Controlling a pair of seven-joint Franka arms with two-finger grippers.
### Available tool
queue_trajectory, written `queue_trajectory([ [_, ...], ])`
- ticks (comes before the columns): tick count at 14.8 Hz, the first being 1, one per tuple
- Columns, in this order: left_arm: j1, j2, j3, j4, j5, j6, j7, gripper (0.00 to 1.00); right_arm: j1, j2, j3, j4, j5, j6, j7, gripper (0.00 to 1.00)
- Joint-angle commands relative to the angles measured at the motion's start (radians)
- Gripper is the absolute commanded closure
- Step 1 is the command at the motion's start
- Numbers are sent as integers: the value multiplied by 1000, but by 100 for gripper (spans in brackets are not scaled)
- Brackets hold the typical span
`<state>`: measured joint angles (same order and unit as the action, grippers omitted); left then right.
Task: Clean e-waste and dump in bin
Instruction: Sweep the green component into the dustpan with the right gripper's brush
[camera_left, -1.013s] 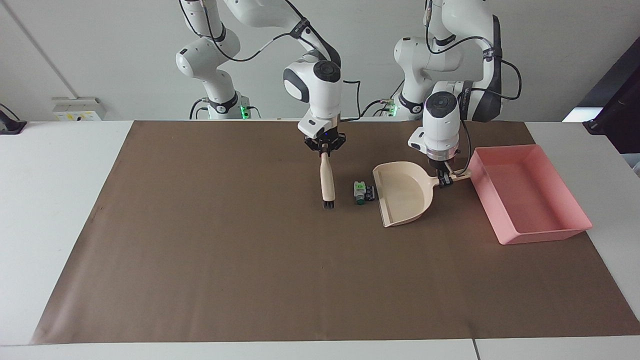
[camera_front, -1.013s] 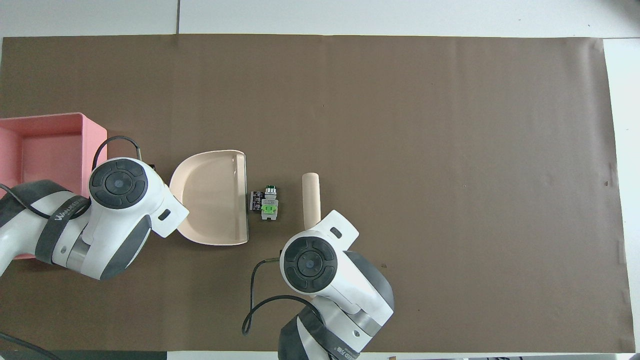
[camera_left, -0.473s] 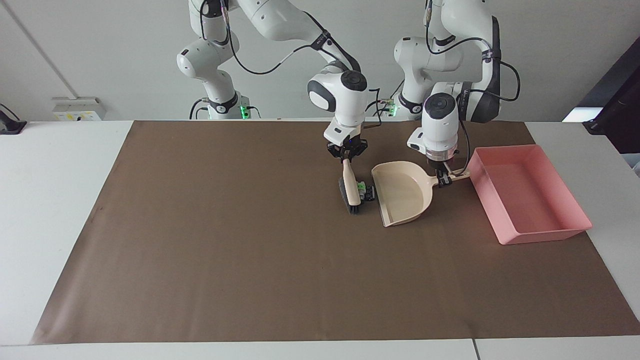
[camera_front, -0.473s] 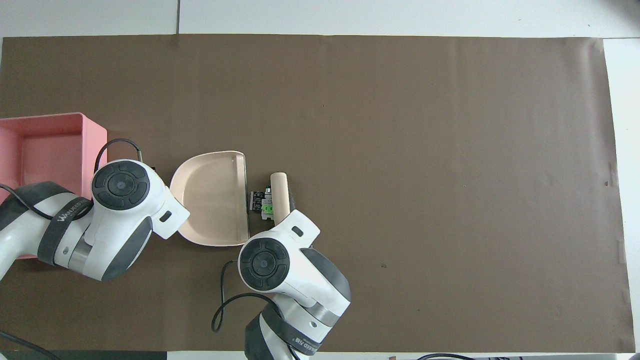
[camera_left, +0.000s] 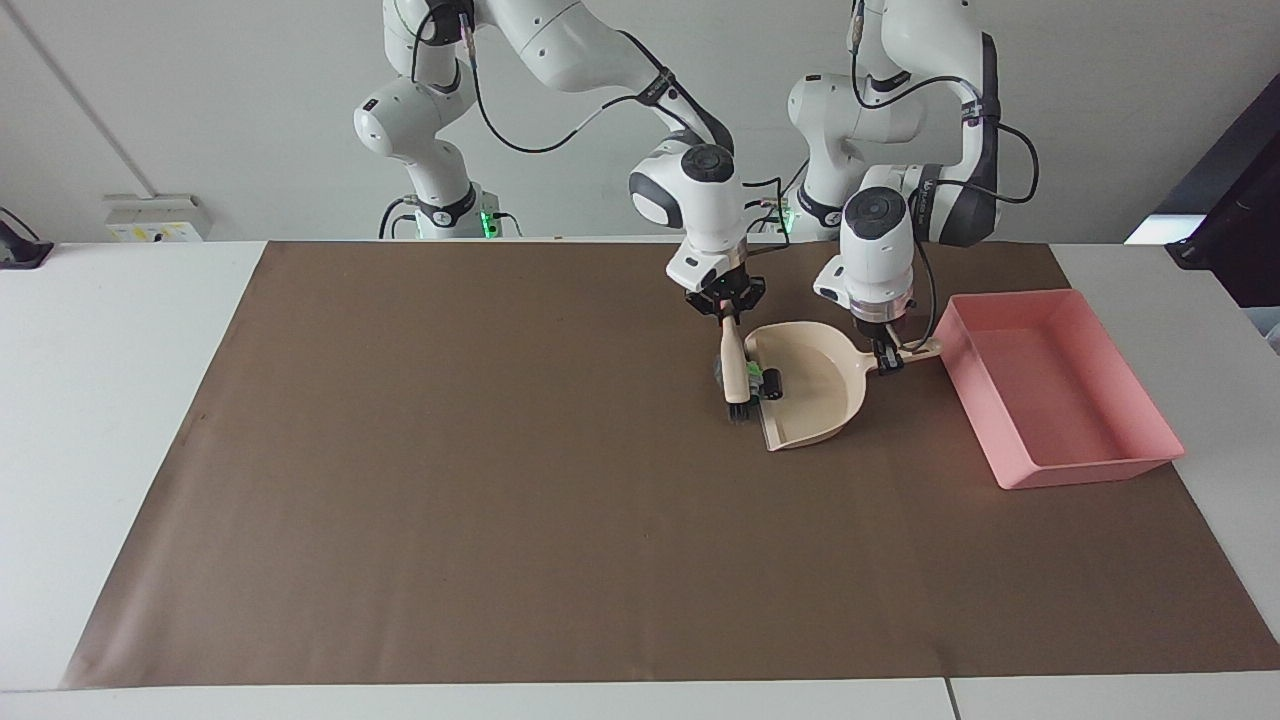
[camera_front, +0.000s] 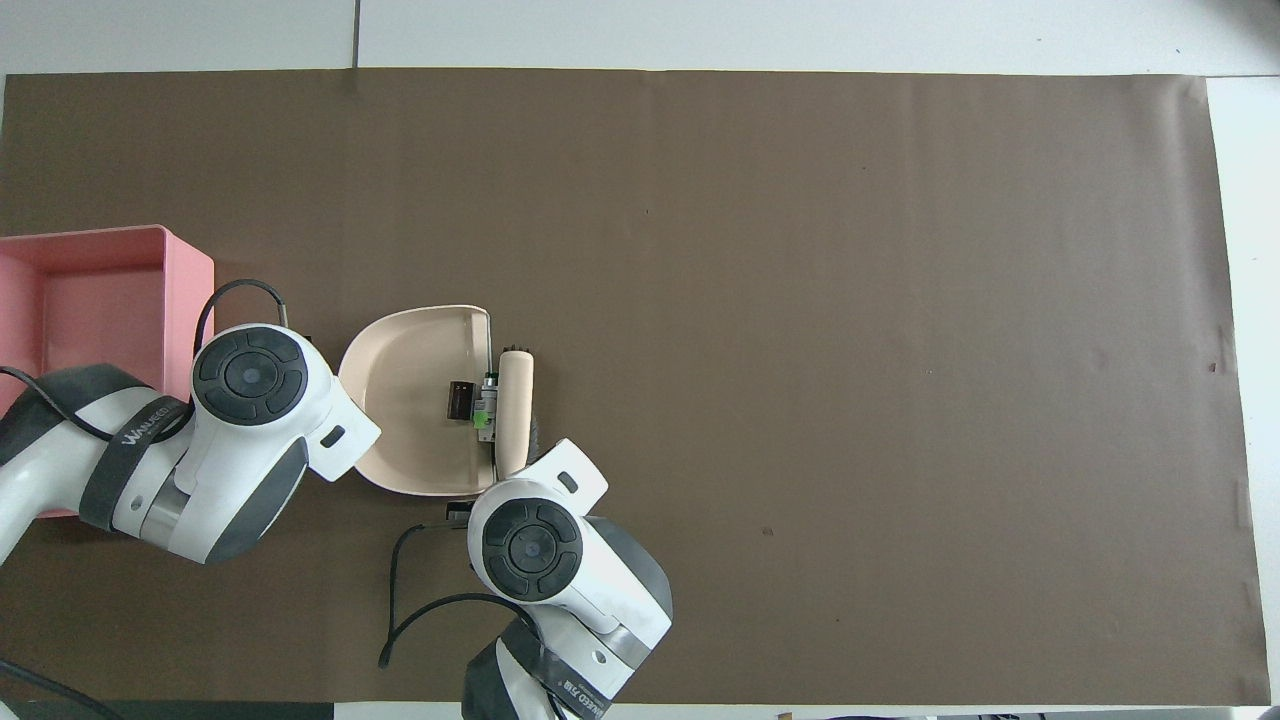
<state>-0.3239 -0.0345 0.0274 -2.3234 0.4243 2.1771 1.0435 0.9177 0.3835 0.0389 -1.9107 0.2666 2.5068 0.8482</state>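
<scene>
The right tool (camera_left: 727, 315) pinches a brush (camera_left: 737, 377) at the dustpan (camera_left: 815, 390) lip, the e-waste (camera_left: 766, 380) just inside. The left tool (camera_left: 886, 352) pinches its handle beside the bin (camera_left: 1130, 465); open mat (camera_left: 450, 480) stretches toward the right arm's end

High facing camera, steep overhead camera, both covering brown mat (camera_left: 500, 500)

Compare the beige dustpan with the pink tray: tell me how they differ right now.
The beige plastic dustpan has a rounded scoop and a handle; the shallow pink rectangular tray has four sloped walls and no handle. The dustpan is smaller than the tray. The dustpan's handle is in the left end effector; nothing grips the tray. The e-waste bits sit in the dustpan; the tray looks empty. Both rest on the brown mat.
</scene>
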Motion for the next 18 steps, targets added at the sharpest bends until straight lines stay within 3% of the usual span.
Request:
queue_trajectory([
  [1,-3,-16,6,-37,27,33,-17,100,-2,31,22,65,129,24,-49,100],
  [4,15,-16,6,-39,27,44,-8,100,-16,55,22,134,143,9,-47,100],
  [10,39,-12,3,-40,14,111,0,100,-26,48,19,147,135,-51,-49,100],
  [12,61,-7,3,-40,-11,134,41,100,-39,-3,15,142,132,-136,-47,100],
  [14,74,-4,6,-36,-115,141,157,100,-77,-73,12,128,123,-236,-49,100],
  [18,109,-2,8,21,-216,64,271,100,-186,-198,12,91,34,-396,-69,100],
])
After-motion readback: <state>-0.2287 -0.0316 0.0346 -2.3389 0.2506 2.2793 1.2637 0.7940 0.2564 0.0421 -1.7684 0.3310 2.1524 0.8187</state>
